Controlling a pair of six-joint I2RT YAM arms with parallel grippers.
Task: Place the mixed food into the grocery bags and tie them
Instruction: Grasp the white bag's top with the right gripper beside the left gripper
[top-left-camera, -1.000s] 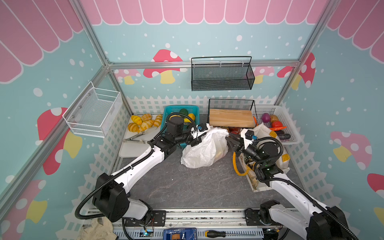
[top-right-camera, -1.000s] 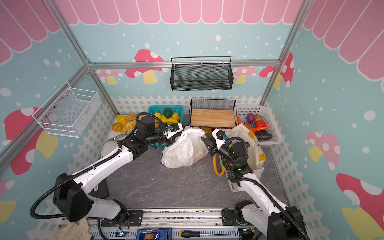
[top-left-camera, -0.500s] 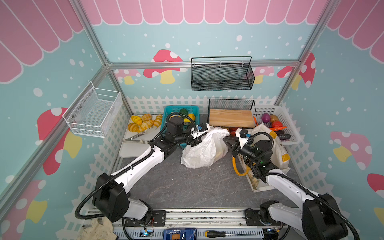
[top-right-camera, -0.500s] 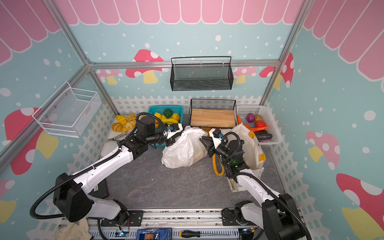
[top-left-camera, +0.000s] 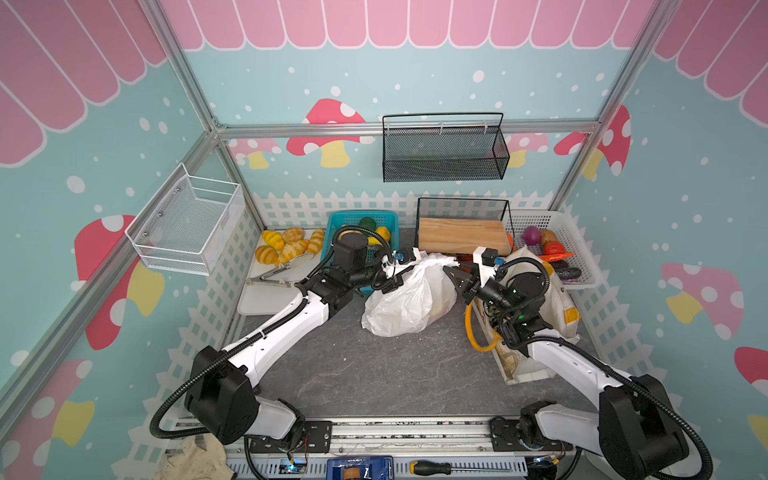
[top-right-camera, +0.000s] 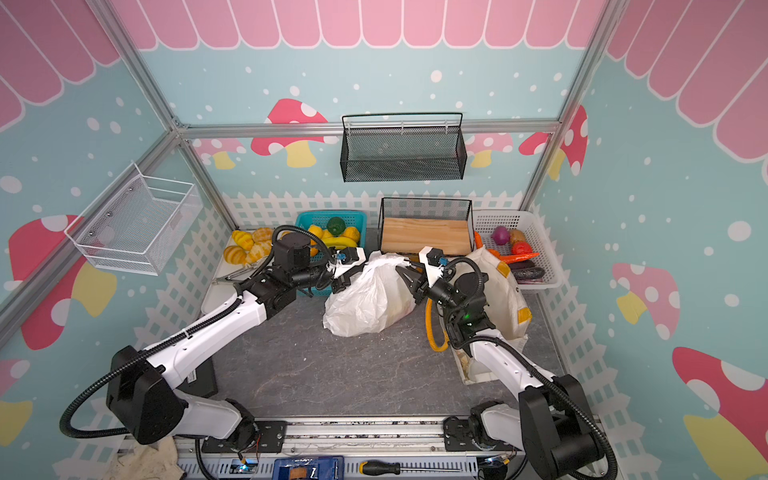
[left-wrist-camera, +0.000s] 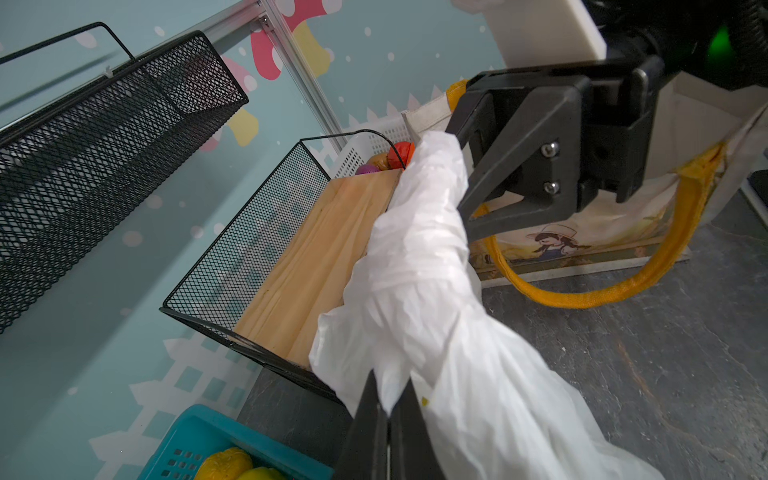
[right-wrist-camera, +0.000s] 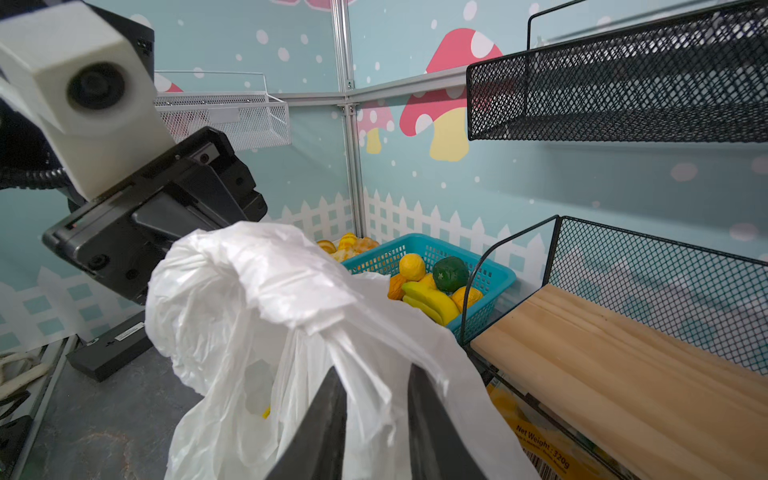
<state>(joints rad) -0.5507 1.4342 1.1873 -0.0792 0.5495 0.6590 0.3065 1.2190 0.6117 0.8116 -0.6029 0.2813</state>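
Toward the back of the dark tabletop (top-left-camera: 374, 374), left of centre, we find the left gripper (left-wrist-camera: 389, 386) pressed together on a pinch of the white plastic bag (top-left-camera: 409, 299). Its bulging body sits between both arms. A rumpled handle (left-wrist-camera: 419, 232) runs crosswise from that pinch toward the right gripper (right-wrist-camera: 376, 374), whose jaws stand spread astride the film, seemingly not clamping it. Farthest right slumps the canvas tote (top-left-camera: 557, 299). We judge the right arm nearer the loose handle for tying.
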